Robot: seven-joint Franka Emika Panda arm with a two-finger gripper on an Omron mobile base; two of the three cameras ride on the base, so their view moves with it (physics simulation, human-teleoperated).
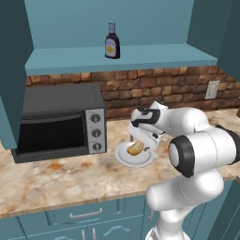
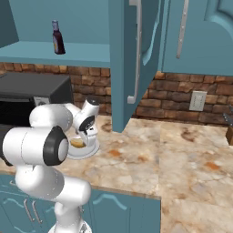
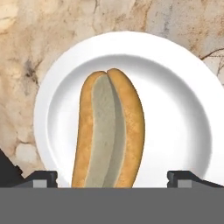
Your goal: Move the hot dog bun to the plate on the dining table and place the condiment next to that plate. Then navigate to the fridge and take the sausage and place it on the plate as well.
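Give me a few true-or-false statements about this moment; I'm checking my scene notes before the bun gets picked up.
1. The bun lies on a small white plate. True.
2. The gripper is shut on the bun. False: its fingertips stand wide apart on either side of the bun, open.
3. The condiment stands on the counter beside the toaster oven. False: it stands upright on the teal shelf above the brick wall.
4. The white plate sits on the counter to the right of the toaster oven in the left base view. True.
5. The bun's paler split side faces the hand camera. True.
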